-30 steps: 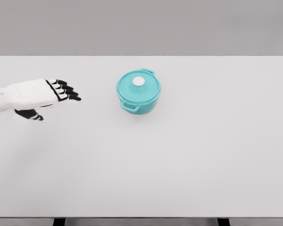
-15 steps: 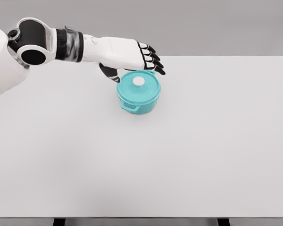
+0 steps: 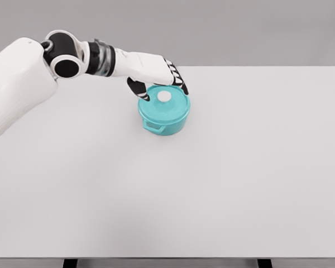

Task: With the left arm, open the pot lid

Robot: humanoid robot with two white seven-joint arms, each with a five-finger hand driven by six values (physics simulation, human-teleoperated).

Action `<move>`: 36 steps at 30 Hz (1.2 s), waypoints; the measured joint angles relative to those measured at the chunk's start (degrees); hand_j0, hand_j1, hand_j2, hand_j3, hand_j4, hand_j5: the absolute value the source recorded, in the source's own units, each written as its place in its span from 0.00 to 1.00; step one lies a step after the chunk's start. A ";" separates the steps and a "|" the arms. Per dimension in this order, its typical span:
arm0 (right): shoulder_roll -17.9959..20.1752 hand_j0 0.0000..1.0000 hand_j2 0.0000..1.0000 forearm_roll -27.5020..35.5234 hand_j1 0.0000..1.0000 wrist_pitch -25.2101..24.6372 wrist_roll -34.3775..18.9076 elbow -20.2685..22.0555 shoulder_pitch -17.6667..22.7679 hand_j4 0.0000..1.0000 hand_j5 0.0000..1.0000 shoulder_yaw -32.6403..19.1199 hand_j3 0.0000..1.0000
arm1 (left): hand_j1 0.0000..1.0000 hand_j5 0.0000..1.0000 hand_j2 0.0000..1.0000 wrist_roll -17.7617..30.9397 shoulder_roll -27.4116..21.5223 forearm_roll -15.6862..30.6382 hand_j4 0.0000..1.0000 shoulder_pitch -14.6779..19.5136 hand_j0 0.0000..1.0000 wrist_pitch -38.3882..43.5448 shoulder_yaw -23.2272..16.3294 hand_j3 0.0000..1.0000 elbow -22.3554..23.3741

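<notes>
Hovering over far rim of teal pot (image 3: 163, 113), left robot hand (image 3: 166, 76) is seen with fingers spread, nothing gripped. Lid (image 3: 162, 102) seated, white knob (image 3: 164, 96) untouched. Pot mid-desk (image 3: 240, 178). Grasp, lift left.

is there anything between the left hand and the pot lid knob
Nothing visible does. The left hand hangs at the far rim of the teal pot, fingers spread, thumb at the left side. The white knob on the lid shows uncovered, and the table around the pot is bare.
</notes>
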State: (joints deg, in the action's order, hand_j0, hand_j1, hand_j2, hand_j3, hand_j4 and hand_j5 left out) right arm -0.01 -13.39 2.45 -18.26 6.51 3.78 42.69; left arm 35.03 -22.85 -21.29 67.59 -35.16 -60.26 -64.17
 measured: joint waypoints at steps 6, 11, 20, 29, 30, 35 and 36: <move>0.00 1.00 1.00 0.00 1.00 0.01 0.00 0.00 0.00 1.00 1.00 0.00 1.00 | 0.84 0.84 0.84 0.00 1.08 -0.97 0.84 -0.09 0.84 0.00 -0.44 0.84 1.30; 0.00 1.00 1.00 -0.01 1.00 0.00 0.00 0.00 0.00 1.00 1.00 0.00 1.00 | 0.82 0.82 0.82 0.00 1.44 -1.15 0.82 -0.26 0.82 0.00 -0.55 0.82 1.54; 0.00 1.00 1.00 0.00 1.00 0.00 0.00 0.00 0.00 1.00 1.00 0.00 1.00 | 0.80 0.80 0.80 0.00 2.81 -2.90 0.80 -0.44 0.80 0.01 -0.57 0.80 3.40; 0.00 1.00 1.00 -0.01 1.00 0.00 0.00 0.00 0.00 1.00 1.00 0.00 1.00 | 0.77 0.77 0.77 0.00 4.31 -4.95 0.77 -0.53 0.77 0.02 -0.59 0.77 5.74; 0.00 1.00 1.00 -0.01 1.00 0.00 0.00 0.00 -0.09 1.00 1.00 0.00 1.00 | 0.77 0.77 0.77 0.00 4.42 -5.06 0.77 -0.53 0.77 0.01 -0.61 0.77 5.88; 0.00 1.00 1.00 0.00 1.00 0.00 0.00 0.00 0.00 1.00 1.00 0.00 1.00 | 0.73 0.73 0.73 0.00 4.83 -5.26 0.73 -0.70 0.73 0.01 -0.79 0.73 6.18; 0.00 1.00 1.00 0.00 1.00 0.00 0.00 0.00 0.00 1.00 1.00 0.00 1.00 | 0.73 0.73 0.73 0.00 4.88 -5.27 0.73 -0.70 0.73 0.01 -0.95 0.73 6.20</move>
State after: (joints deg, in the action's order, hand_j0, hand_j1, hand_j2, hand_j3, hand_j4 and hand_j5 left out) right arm -0.01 -13.38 2.45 -18.26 6.51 3.78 42.69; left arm 35.02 -17.97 -26.57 66.88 -35.14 -61.21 -57.97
